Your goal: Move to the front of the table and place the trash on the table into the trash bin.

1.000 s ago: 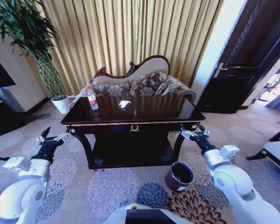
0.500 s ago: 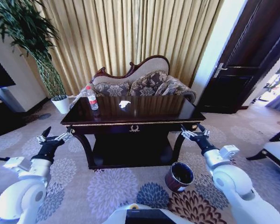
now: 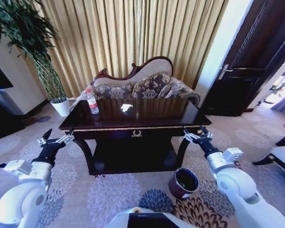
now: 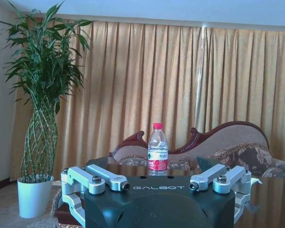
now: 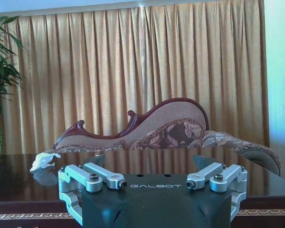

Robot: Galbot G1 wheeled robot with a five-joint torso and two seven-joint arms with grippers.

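Two open hands, left (image 3: 54, 140) and right (image 3: 197, 135), flank the dark surface (image 3: 152, 118) mid-approach; ahead of the left hand stands the bottle (image 4: 157, 148), mid-table a paper scrap (image 5: 44, 161), likely needing a reach.

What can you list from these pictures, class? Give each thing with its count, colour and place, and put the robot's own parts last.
table: one, near-black, centre
water bottle: one, clear with red cap, table's left end
paper scrap: one, white, mid-table
trash bin: one, maroon, floor by the table's right leg
sofa: one, patterned, behind table
plant: one, green, white pot, left
curtains: gold, back wall
door: dark, right
left tool: open, before table's left corner
right tool: open, before right corner
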